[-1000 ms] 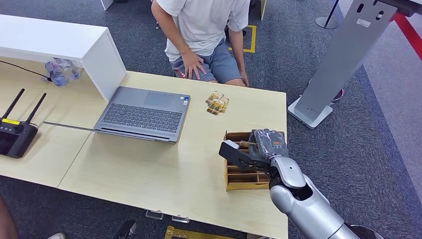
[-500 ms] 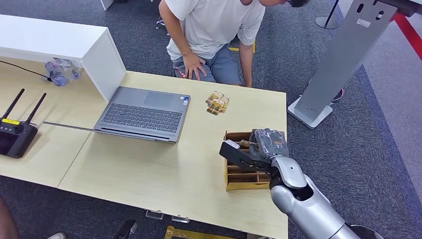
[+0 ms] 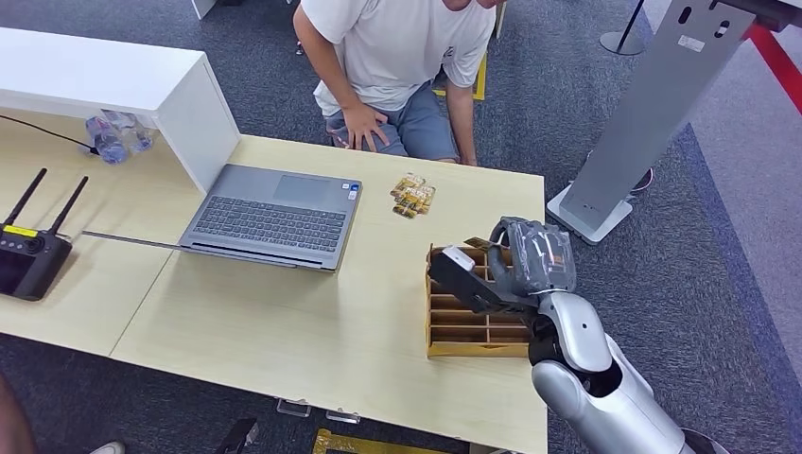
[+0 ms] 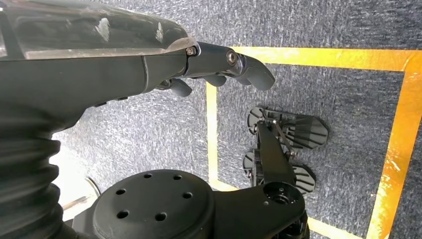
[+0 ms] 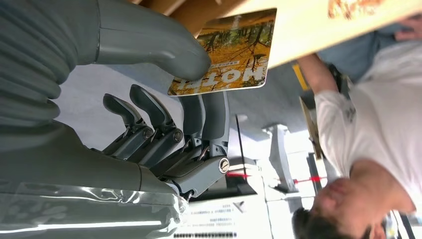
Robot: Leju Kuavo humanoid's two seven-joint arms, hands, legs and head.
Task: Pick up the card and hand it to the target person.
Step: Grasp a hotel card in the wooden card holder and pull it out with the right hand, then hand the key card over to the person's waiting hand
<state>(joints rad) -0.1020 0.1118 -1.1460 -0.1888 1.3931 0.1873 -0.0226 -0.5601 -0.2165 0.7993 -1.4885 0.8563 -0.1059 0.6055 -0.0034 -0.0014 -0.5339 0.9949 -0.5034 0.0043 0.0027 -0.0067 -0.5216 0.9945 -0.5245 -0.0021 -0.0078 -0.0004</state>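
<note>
A card (image 5: 229, 52) printed with autumn trees and large letters is pinched between the thumb and fingers of my right hand (image 5: 164, 99). In the head view my right hand (image 3: 515, 268) hangs just above the far end of a wooden box with dividers (image 3: 468, 329) near the table's right edge. The person (image 3: 397, 57), in a white T-shirt and grey shorts, sits across the table with one hand on a knee. My left hand (image 4: 219, 64) hangs over the carpet, fingers loosely extended and holding nothing.
An open laptop (image 3: 274, 216) lies mid-table, with printed cards (image 3: 413, 196) beyond the box. A white shelf (image 3: 113, 85), water bottles (image 3: 118, 137) and a black controller with antennas (image 3: 28, 260) stand at the left. A grey stand (image 3: 643, 123) rises right of the table.
My right hand has risen from the wooden box, card in its grip. The person has shifted their torso.
</note>
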